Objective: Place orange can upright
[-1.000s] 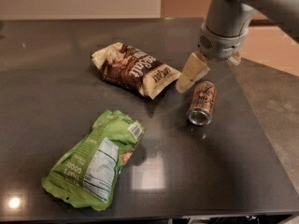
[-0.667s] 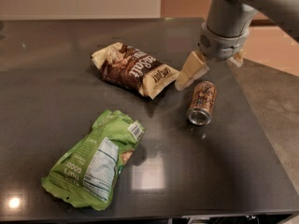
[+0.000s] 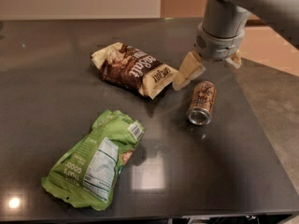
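The orange can (image 3: 202,102) lies on its side on the dark table (image 3: 215,171), its silver end facing the front. It has a coppery body with dark markings. My gripper (image 3: 209,68) hangs just above and behind the can's far end. Its two cream fingers are spread wide: one finger (image 3: 188,72) is down at the left by the brown bag, the other sits higher at the right. The gripper holds nothing and stands apart from the can.
A brown snack bag (image 3: 133,69) lies left of the can, its end near my left finger. A green snack bag (image 3: 96,160) lies at the front left. The table's right edge runs close to the can's right.
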Robot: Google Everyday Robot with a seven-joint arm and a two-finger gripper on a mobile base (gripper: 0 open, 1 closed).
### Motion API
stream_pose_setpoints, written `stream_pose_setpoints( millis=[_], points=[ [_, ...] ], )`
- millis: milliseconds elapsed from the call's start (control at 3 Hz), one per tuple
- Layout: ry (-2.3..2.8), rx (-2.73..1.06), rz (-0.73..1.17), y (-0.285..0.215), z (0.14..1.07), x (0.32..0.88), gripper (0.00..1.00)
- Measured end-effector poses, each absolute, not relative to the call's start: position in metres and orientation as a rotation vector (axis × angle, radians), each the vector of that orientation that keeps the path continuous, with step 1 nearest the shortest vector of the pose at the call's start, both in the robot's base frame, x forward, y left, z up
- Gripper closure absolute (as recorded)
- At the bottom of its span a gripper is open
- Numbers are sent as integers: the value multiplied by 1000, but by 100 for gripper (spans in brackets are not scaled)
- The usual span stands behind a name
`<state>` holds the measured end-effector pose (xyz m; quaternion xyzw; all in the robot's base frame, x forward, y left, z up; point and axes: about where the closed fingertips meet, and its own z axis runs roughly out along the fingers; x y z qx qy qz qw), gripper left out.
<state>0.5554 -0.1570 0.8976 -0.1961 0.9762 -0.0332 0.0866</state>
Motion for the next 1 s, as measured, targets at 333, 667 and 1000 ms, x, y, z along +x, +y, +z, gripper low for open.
stream_pose_setpoints(
  millis=[333,667,1000],
  points=[
    [2945,-409,-137,-159,891,560,0],
    [2968,-155,-155,-163,885,561,0],
    [2952,94,-150,-170,880,557,0]
  ],
)
